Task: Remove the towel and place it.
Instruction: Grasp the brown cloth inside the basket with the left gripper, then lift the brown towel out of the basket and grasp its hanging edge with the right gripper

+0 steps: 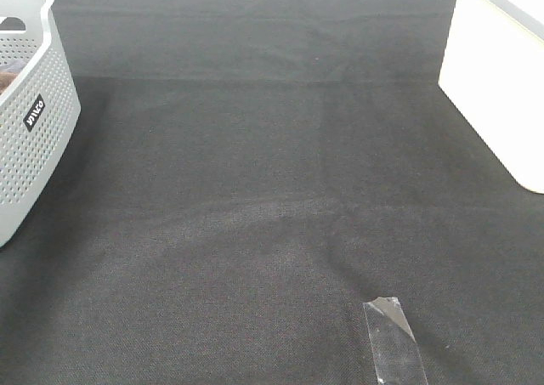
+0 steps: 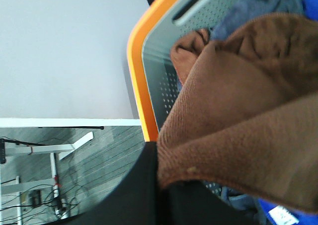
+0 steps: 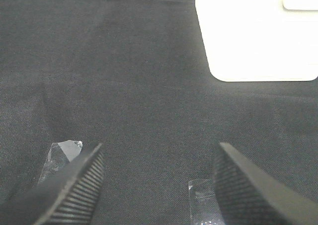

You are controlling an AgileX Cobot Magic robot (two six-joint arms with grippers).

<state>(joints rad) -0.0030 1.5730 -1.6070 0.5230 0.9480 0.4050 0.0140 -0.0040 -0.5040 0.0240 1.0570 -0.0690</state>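
Note:
The reddish-brown towel (image 2: 238,115) fills much of the right half of the left wrist view, bunched over the grey perforated basket (image 2: 164,81) with its orange rim. Its folds gather to a point at my left gripper (image 2: 159,200), whose dark fingers look closed together on the cloth. In the exterior high view only the basket's end (image 1: 30,121) shows at the far left, with a sliver of brown (image 1: 7,81) inside; neither arm is in that view. My right gripper (image 3: 159,185) is open and empty, well above the black table covering (image 3: 124,86).
Blue cloth (image 2: 258,9) lies in the basket behind the towel. A white box (image 1: 497,79) stands at the right edge of the table. A strip of clear tape (image 1: 395,338) is stuck to the black covering near the front.

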